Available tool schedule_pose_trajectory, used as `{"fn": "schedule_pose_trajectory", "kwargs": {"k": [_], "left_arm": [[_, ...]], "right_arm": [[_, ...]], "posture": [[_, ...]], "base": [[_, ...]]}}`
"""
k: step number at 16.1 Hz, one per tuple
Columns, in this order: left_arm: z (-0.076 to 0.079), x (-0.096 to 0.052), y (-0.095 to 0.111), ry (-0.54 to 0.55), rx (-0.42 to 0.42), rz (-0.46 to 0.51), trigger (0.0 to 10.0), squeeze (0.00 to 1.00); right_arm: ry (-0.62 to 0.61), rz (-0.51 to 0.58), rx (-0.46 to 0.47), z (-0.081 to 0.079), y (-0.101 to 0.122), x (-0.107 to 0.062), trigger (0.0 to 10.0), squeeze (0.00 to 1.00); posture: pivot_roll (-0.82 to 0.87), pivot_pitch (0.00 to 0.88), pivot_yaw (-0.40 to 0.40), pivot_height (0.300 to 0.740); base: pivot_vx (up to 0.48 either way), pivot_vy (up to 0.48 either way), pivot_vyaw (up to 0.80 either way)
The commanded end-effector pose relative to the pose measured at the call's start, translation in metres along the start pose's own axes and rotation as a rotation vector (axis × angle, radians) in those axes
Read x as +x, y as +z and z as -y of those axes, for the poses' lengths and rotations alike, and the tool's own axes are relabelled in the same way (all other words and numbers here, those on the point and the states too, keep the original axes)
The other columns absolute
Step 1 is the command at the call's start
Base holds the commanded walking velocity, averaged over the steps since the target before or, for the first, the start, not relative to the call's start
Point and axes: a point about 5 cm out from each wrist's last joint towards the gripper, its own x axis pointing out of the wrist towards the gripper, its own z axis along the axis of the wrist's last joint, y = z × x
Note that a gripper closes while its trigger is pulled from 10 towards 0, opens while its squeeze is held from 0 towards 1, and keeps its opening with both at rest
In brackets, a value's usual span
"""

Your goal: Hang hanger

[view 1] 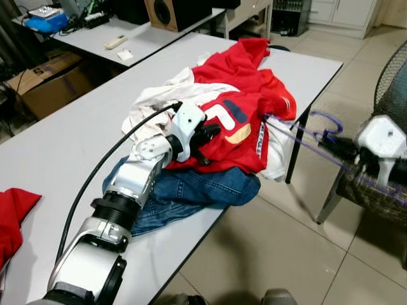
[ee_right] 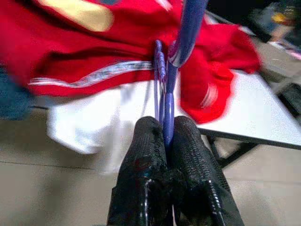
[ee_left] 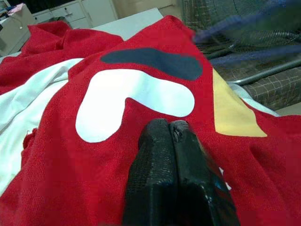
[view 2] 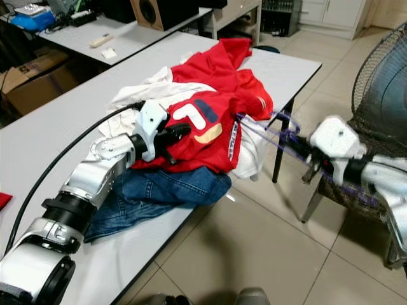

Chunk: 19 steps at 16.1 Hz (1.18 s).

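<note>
A red shirt [view 1: 273, 95] with a white, navy and yellow logo lies on top of a clothes pile on the grey table [view 1: 57, 146]. My left gripper [view 1: 206, 136] rests on the shirt's logo, its fingertips [ee_left: 171, 129] pressed together and shut. A purple wire hanger [view 1: 302, 138] reaches from the shirt's edge out past the table side. My right gripper [ee_right: 165, 126] is shut on that hanger's near end, off the table's right edge, with the hanger's far end [ee_right: 160, 52] tucked into the red fabric.
Blue jeans [view 1: 191, 190] and a white garment [view 1: 159, 98] lie under the shirt. A standing fan [view 1: 394, 76] and a plaid-seated chair [view 1: 375, 190] are close on the right. Another red cloth [view 1: 13, 210] lies at the table's near left. A second desk [view 1: 146, 38] stands behind.
</note>
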Motion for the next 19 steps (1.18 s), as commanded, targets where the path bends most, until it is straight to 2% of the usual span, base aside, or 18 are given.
{"fn": "schedule_pose_trajectory", "kwargs": {"k": [1,4,6,9,10,11,13,14,15,16,19], "left_arm": [[-0.006,-0.007,-0.001,0.021,0.005,-0.008,10.0,0.00],[-0.008,-0.007,-0.001,0.025,0.009,-0.013,10.0,0.00],[-0.009,-0.007,0.000,0.028,0.011,-0.013,10.0,0.00],[-0.014,-0.012,-0.001,0.047,0.011,-0.015,10.0,0.00],[-0.020,-0.018,-0.001,0.071,-0.008,-0.004,10.0,0.00],[-0.025,-0.022,0.001,0.083,-0.029,0.018,10.0,0.00],[-0.051,-0.042,0.028,0.119,-0.132,0.220,10.0,0.00],[-0.058,-0.047,0.037,0.133,-0.160,0.279,10.0,0.00],[-0.075,-0.059,0.058,0.168,-0.194,0.400,10.0,0.00],[-0.078,-0.062,0.061,0.175,-0.197,0.421,10.0,0.00],[-0.097,-0.077,0.081,0.178,-0.232,0.546,10.0,0.00]], "right_arm": [[-0.015,-0.012,-0.006,0.003,0.001,0.003,10.0,0.00],[-0.010,-0.039,-0.013,0.005,-0.005,0.009,10.0,0.00],[-0.021,-0.011,-0.018,0.007,-0.002,0.013,10.0,0.00],[-0.073,0.170,-0.041,0.013,0.020,0.014,10.0,0.00],[-0.073,0.271,-0.016,0.011,0.032,0.011,10.0,0.00],[-0.063,0.321,0.007,0.008,0.037,0.009,10.0,0.00],[-0.009,0.449,0.059,-0.008,0.053,0.002,10.0,0.00],[0.009,0.469,0.073,-0.013,0.057,0.001,10.0,0.00],[0.064,0.512,0.111,-0.024,0.064,-0.001,10.0,0.00],[0.077,0.520,0.118,-0.026,0.065,-0.002,10.0,0.00],[0.254,0.580,0.206,-0.046,0.079,-0.008,10.0,0.00]], "posture": [[-0.30,0.000,0.173,0.740],[-0.28,0.000,0.164,0.740],[-0.28,0.000,0.162,0.740],[-0.27,0.000,0.160,0.740],[-0.27,0.000,0.161,0.740],[-0.28,0.000,0.162,0.740],[-0.28,0.000,0.165,0.740],[-0.28,0.000,0.165,0.740],[-0.28,0.000,0.169,0.740],[-0.28,0.000,0.169,0.740],[-0.28,0.000,0.175,0.740]], "base": [[0.000,0.000,0.00],[0.000,0.000,0.00],[0.000,0.000,0.00],[0.000,0.000,0.00],[0.000,0.000,0.00],[0.000,0.000,0.00],[0.000,0.000,0.00],[0.000,0.000,0.00],[0.000,0.000,0.00],[0.000,0.000,0.00],[0.000,0.000,0.00]]}}
